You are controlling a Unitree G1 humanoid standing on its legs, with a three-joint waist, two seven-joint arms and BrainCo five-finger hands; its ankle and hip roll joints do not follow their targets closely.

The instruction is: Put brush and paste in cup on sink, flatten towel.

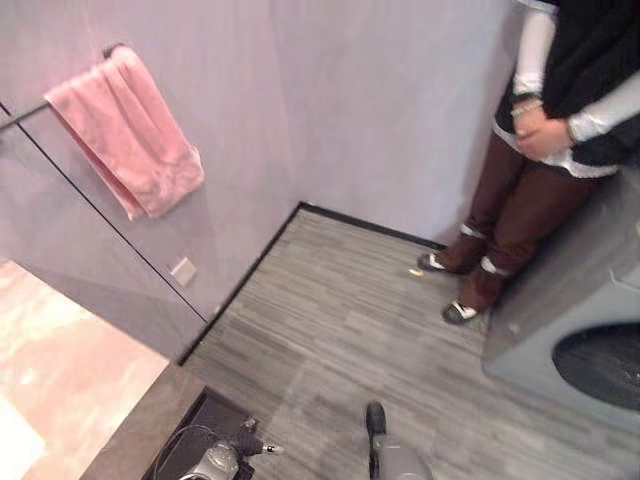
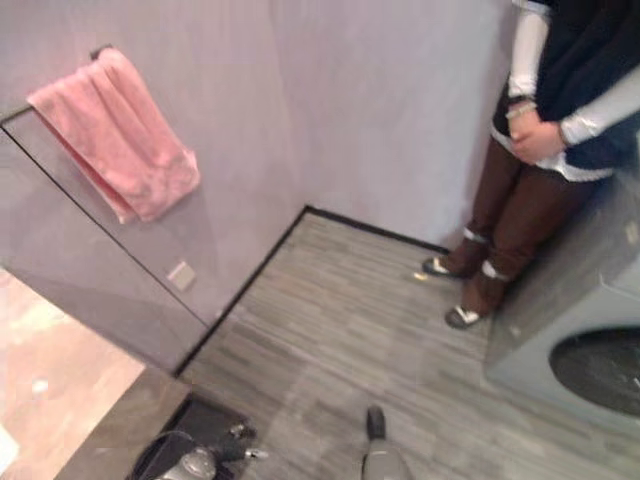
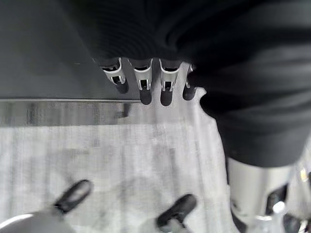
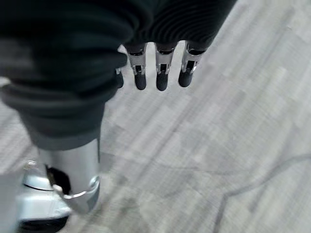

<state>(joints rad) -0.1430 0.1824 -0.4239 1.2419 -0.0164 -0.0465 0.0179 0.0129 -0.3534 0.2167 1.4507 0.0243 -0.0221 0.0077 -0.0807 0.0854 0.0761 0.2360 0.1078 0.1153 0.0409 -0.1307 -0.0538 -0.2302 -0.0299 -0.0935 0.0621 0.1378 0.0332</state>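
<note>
A pink towel (image 1: 130, 130) hangs bunched and crooked over a dark rail (image 1: 20, 118) on the grey wall at the upper left. My left hand (image 3: 142, 83) hangs low above the striped grey floor, fingers straight and relaxed, holding nothing. My right hand (image 4: 158, 74) hangs over the floor too, its fingers straight and empty. Both hands are far below the towel.
A pinkish stone counter (image 1: 60, 370) with a dark edge fills the lower left. A person (image 1: 540, 150) stands at the right with hands clasped, beside a grey washing machine (image 1: 590, 320). A wall socket (image 1: 183, 270) sits below the towel.
</note>
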